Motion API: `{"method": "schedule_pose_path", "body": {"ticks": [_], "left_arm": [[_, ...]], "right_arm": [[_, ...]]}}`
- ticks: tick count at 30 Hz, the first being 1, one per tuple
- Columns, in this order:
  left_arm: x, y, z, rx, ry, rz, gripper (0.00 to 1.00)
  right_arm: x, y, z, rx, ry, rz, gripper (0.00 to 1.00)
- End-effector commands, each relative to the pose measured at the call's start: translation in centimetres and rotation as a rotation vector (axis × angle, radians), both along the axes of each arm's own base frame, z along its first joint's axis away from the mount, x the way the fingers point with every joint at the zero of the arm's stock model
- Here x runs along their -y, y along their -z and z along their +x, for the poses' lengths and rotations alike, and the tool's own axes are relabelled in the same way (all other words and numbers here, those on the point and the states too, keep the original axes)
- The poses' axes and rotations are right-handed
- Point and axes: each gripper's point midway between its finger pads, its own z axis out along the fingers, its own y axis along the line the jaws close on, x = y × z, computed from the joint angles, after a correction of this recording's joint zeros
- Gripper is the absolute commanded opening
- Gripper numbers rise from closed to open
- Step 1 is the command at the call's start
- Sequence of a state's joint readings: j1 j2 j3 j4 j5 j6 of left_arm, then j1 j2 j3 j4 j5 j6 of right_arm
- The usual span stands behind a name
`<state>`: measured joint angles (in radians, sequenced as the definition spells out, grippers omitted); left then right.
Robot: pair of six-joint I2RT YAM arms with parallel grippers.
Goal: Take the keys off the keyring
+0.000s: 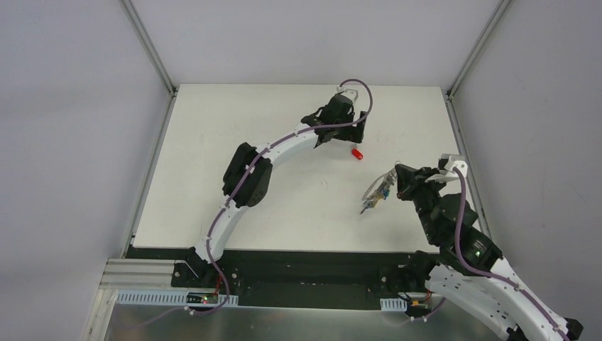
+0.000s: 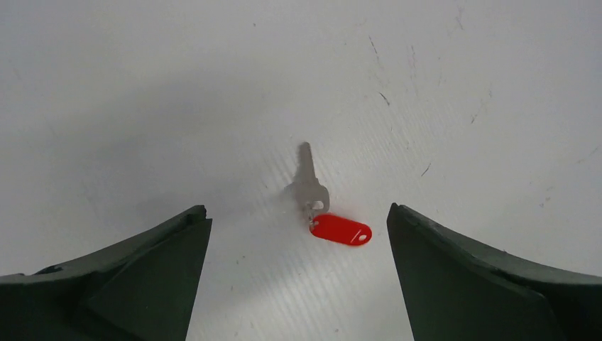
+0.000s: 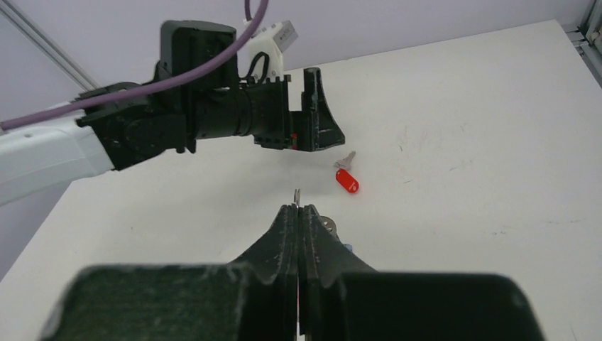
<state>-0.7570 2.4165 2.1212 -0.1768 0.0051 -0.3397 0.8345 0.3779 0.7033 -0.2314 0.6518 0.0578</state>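
Keyring, other keys dangling, sits clamped in the right gripper near the table's right edge. A red-tagged key lies loose toward the far edge, beneath the left gripper, its fingers spread. That thin pinch could slip.

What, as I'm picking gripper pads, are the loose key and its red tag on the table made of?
The key looks like metal: grey-silver, matte with a dull sheen, thin and flat. The red tag is probably plastic: saturated uniform colour, smooth and slightly glossy, with a small hole at one end.
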Motion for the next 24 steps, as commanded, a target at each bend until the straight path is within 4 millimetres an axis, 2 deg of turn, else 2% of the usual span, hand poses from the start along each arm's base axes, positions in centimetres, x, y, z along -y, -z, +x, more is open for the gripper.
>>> {"method": "schedule_pose_path", "body": {"ticks": [1,3,4,5,6,7,12,16,17,21,24], "left_arm": [[-4.6,-9.4,0.4,0.062,-0.151,-0.096,0.99],[-8.0,-10.4,-0.7,0.027,-0.172,-0.085,0.99],[-10.1,-11.9,-1.6,0.021,-0.185,-0.095,0.99],[-12.0,-11.0,-2.2,-0.014,-0.205,-0.078,0.99],[-14.0,-11.3,-3.0,-0.032,-0.225,-0.075,0.99],[-16.1,-11.9,-4.5,-0.045,-0.231,-0.079,0.99],[-25.1,-14.8,-9.4,-0.01,-0.285,-0.022,0.99],[-29.7,-17.1,-12.8,0.102,-0.292,0.125,0.99],[-30.6,-17.5,-13.3,0.131,-0.287,0.157,0.99],[-34.5,-17.0,-14.0,0.203,-0.362,0.319,0.99],[-37.4,-16.1,-13.9,0.215,-0.507,0.403,0.99]], "right_arm": [[-0.4,-1.8,0.4,0.018,-0.005,0.003,0.0],[-1.5,-1.2,0.7,-0.006,-0.034,-0.012,0.0],[-2.1,-1.0,1.0,-0.017,-0.049,-0.018,0.0],[-2.8,-0.7,1.3,-0.031,-0.063,-0.026,0.0],[-3.6,-0.5,1.6,-0.041,-0.079,-0.031,0.0],[-4.4,-0.3,1.9,-0.048,-0.098,-0.035,0.0],[-9.3,0.4,4.3,-0.089,-0.196,-0.074,0.0],[-14.2,0.5,7.4,-0.097,-0.258,-0.076,0.0],[-15.8,1.5,8.8,-0.115,-0.265,-0.091,0.0],[-21.6,1.9,13.6,-0.088,-0.301,-0.075,0.0],[-25.8,1.7,17.5,-0.075,-0.314,-0.065,0.0]]}}
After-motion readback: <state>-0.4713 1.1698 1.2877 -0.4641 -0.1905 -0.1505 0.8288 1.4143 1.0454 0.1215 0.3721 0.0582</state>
